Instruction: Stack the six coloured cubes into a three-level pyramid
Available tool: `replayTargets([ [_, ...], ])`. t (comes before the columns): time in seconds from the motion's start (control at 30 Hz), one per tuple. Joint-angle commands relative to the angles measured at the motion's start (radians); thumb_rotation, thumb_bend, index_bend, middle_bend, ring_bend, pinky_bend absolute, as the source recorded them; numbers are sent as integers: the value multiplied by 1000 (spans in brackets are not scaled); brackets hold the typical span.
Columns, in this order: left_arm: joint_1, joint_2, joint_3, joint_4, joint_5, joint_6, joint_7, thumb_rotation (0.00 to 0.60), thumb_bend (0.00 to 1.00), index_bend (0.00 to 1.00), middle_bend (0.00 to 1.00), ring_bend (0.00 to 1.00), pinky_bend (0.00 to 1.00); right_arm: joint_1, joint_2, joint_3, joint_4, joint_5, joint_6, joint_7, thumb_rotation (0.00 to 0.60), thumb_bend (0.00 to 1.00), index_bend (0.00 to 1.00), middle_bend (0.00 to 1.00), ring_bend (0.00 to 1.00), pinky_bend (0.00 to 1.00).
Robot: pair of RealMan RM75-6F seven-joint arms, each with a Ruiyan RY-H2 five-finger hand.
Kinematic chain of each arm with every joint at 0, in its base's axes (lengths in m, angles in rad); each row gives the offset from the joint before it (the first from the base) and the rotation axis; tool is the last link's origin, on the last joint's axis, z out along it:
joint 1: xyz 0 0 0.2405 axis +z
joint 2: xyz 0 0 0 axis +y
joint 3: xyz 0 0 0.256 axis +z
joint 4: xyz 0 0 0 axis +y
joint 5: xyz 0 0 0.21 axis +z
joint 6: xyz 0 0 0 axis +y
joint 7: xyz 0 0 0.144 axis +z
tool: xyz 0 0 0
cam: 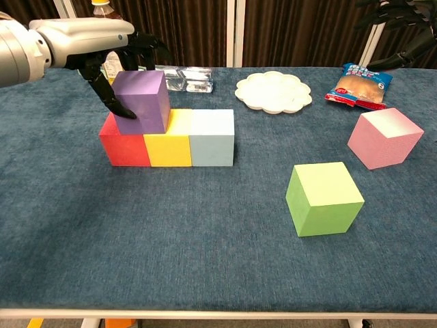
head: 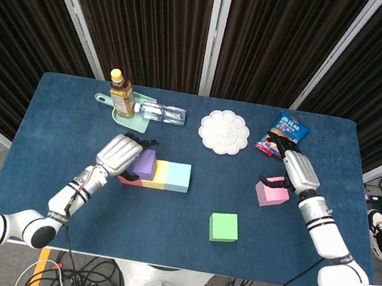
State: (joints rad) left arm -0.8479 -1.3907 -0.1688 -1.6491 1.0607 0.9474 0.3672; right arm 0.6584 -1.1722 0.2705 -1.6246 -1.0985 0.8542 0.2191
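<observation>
Purple cube (cam: 142,101), set astride the red cube (cam: 123,147) and yellow cube (cam: 169,145) as second level, is touched by left hand (cam: 102,41) fingers (cam: 109,96), spread; right hand (head: 295,169) hovers with only its thumb over the pink cube (cam: 384,137) at 3 o'clock, fingers over the snack packet.

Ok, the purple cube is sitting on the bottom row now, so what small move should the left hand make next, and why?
Probably lift the left hand clear of the purple cube. The cube already rests across the red cube and yellow cube, and the fingers look barely on it. That frees it while the pink cube and green cube wait.
</observation>
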Motion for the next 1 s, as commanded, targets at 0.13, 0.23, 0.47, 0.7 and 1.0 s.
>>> replayTargets([
  [0.13,11,13,-4,-16,20,19,-21,600,73,44,202,286,272,-13,12,-4,-15,-18,13,9,600,167,0,138,0,0],
  [0.23,21,32,-3,-39,35,29,-33,600,70,36,195,268,269,-24,26,-12,-26,-35,18,16,600,167,0,138,0,0],
  [0.47,100,124,16,-114,100,119,-84,600,64,40,195,265,231,-60,89,-66,-37,-106,-4,37,600,167,0,141,0,0],
  [0.7,206,191,43,-126,167,248,-135,600,64,64,195,265,223,-62,67,-127,61,-187,-42,31,600,93,0,149,0,0],
  [1.0,292,237,58,-140,167,304,-183,600,64,72,195,252,220,-18,-20,-172,217,-248,-93,-42,600,0,0,130,0,0],
])
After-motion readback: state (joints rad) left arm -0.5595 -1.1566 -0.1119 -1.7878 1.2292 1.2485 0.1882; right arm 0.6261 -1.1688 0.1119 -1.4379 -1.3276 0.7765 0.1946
